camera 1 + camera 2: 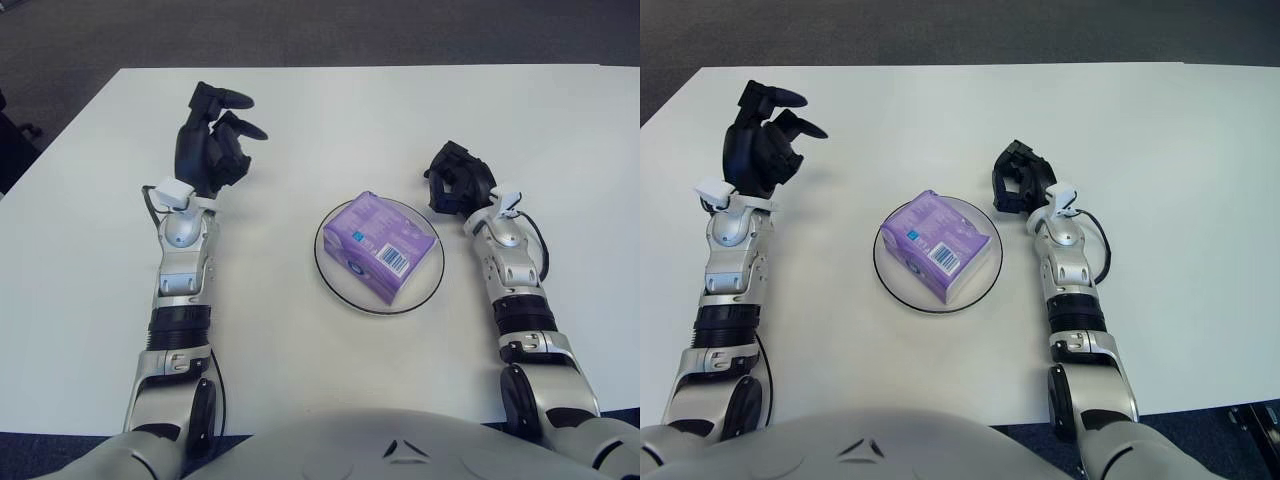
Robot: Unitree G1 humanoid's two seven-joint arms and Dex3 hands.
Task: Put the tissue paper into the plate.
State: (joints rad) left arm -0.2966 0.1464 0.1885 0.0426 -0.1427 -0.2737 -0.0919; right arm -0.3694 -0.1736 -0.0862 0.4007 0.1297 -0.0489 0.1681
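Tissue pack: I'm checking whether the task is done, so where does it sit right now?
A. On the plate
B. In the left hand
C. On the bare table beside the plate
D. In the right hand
A: the purple tissue pack lies on the plate, while the left hand and right hand are both apart from it and hold nothing.

Purple tissue pack (381, 245) lying flat, inside round plate (338, 278)
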